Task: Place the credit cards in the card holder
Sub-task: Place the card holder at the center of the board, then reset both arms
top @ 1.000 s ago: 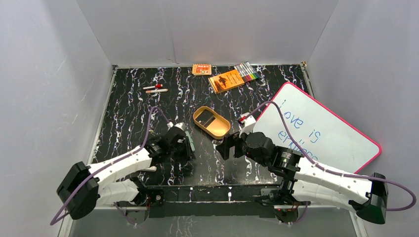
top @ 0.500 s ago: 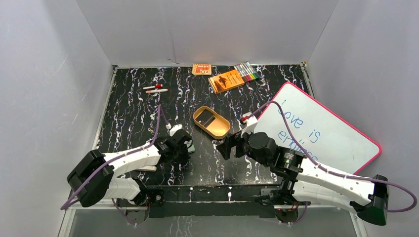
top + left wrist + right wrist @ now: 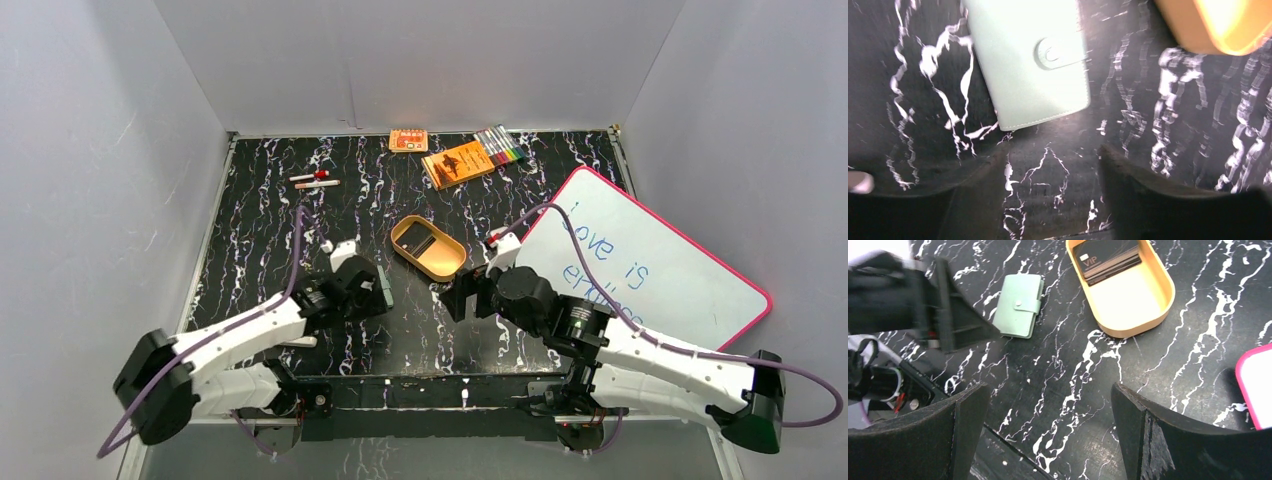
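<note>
While the card holder (image 3: pixel 1028 60) lies snapped shut toward the tabletop's near edge | my left pincer (image 3: pixel 1050 160) part-open, empty, just short of it | my right pincer (image 3: pixel 1048 390) wide, empty | credit cards (image 3: pixel 1108 257) in tray (image 3: pixel 1148 315), mid-tabletop | step: opening holder | next: I must unsnap it

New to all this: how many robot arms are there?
2. The left arm is by the green card holder; the right arm is near the tan tray, beside the whiteboard.
</note>
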Tool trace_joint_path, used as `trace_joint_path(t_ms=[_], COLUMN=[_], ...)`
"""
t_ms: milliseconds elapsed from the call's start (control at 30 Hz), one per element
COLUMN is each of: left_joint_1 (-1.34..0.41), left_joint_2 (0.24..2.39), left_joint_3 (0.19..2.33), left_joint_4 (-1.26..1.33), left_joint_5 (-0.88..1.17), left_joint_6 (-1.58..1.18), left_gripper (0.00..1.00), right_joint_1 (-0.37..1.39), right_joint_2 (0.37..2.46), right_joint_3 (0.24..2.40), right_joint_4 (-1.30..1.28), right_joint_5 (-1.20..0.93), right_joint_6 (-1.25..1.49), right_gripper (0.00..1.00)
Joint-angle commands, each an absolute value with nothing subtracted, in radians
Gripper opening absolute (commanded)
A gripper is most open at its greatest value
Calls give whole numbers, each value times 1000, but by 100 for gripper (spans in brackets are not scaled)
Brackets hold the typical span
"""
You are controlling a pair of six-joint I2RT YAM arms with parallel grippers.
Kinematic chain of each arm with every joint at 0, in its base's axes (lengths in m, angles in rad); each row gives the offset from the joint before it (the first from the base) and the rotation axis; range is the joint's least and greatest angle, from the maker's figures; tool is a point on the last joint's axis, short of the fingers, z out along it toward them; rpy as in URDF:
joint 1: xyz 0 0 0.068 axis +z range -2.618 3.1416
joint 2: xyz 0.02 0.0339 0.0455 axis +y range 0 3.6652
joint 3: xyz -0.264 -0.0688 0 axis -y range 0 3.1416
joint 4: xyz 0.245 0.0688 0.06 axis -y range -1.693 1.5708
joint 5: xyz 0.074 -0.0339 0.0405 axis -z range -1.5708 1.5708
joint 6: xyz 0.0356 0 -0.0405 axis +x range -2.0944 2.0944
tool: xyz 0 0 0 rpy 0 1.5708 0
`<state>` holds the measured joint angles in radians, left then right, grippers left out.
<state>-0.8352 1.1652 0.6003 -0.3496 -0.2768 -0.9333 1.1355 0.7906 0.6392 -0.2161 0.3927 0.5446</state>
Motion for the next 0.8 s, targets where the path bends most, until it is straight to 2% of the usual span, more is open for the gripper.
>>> trace_joint_path(t_ms=[0, 33, 133, 233, 367, 433, 567, 667, 767], left_joint_1=[-839, -839, -839, -839, -839, -838, -838, -839, -839], left_joint_2=[972, 948, 942, 986, 994, 972, 938, 982, 1019], left_joint_3=[728, 755, 883, 996, 1043, 1037, 1002, 1082, 1192], left_joint_4=[-495, -523, -682, -798, -801, -798, -570, -590, -560], left_joint_5=[-399, -438, -628, -719, -760, -787, -684, -698, -722], left_joint_6=[-886, -896, -1058, -1142, -1156, -1184, -748, -650, -540], left_gripper=[84, 89, 90, 90, 91, 91, 91, 92, 92], right_joint_1=[1139, 1139, 1137, 1069, 814, 743, 658, 575, 569], right_joint_2=[860, 882, 941, 1057, 1315, 1400, 1439, 1437, 1491], right_joint_3=[747, 761, 787, 897, 1263, 1381, 1420, 1405, 1537], right_joint_4=[-198, -184, -102, -15, -294, -355, -232, -94, -152], right_joint_5=[526, 565, 721, 606, 309, 277, 298, 239, 392], right_joint_6=[571, 573, 588, 444, 498, 507, 510, 523, 435], right_gripper=[99, 99, 99, 99, 99, 99, 99, 99, 99])
